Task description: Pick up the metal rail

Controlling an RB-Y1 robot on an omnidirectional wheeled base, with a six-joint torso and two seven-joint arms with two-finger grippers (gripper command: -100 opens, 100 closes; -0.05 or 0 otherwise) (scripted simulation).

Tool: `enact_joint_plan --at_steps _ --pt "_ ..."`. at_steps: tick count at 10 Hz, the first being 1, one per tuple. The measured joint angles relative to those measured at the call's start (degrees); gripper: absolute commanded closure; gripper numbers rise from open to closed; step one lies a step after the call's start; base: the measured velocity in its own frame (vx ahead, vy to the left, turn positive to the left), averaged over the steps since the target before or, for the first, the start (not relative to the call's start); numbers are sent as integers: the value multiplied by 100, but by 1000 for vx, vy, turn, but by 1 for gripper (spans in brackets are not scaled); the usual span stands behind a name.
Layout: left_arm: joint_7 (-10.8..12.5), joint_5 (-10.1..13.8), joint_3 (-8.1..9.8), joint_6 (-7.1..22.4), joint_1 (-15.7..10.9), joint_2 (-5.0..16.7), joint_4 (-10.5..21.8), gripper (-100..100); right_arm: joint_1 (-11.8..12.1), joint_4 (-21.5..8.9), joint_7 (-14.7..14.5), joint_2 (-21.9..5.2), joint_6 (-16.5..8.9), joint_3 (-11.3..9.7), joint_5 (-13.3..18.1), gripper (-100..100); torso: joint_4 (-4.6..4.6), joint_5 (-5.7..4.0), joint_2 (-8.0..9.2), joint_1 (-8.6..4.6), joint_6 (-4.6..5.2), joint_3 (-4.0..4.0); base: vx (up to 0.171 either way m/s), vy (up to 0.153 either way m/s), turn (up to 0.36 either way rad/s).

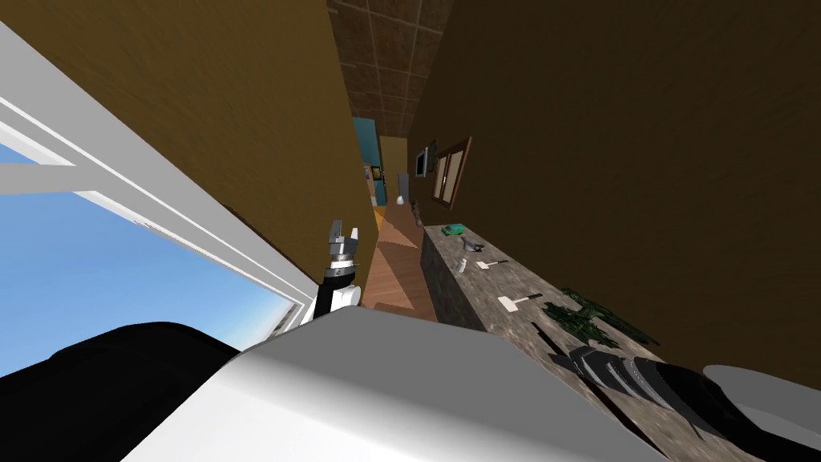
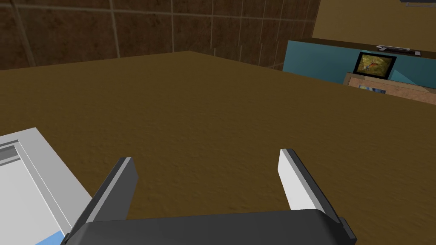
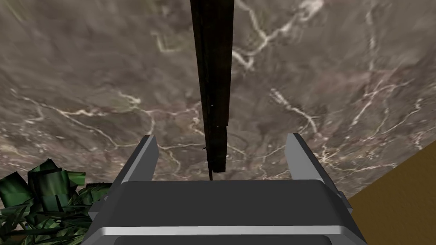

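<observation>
A long, thin, dark rail [image 3: 213, 85] lies flat on the marbled grey countertop [image 3: 332, 85]. My right gripper [image 3: 222, 142] is open just above it, a finger on either side of the rail's near end without touching it. In the head view the rail [image 1: 548, 337] shows as a dark strip on the counter [image 1: 513, 281], just ahead of my right forearm [image 1: 641, 377]. My left gripper [image 1: 343, 237] is raised beside the brown wall, and its wrist view shows that gripper [image 2: 206, 159] open with nothing between its fingers.
A green leafy plant [image 1: 589, 317] lies on the counter close beside the right gripper, and the right wrist view catches its leaves [image 3: 38, 191]. Farther along lie two white spatulas [image 1: 513, 301] and a green item [image 1: 454, 229]. A white-framed window [image 1: 120, 200] is on my left, with wood floor [image 1: 397, 273] between.
</observation>
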State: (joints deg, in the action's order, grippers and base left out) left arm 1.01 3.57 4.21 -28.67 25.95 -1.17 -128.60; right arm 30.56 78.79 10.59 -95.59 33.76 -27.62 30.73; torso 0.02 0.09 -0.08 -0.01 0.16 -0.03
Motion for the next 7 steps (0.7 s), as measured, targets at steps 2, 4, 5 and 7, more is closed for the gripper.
enact_joint_plan --at_steps 2,4,5,7 --pt "0 0 0 0 0 0 0 0 1 0 -5 7 -10 -3 2 100 3 1 14 -1 2 8 0 0 0" --pt "0 0 0 0 0 0 0 0 0 -4 1 7 -15 -1 -2 100 3 -2 18 -2 -2 9 0 0 0" --pt "0 0 0 0 0 0 0 0 0 -5 1 6 -16 -1 -2 100 3 -2 19 -2 -2 10 0 0 0" --pt "0 0 0 0 0 0 0 0 0 -6 2 6 -16 0 -3 100 3 -3 19 -2 -2 10 -18 -4 -64"
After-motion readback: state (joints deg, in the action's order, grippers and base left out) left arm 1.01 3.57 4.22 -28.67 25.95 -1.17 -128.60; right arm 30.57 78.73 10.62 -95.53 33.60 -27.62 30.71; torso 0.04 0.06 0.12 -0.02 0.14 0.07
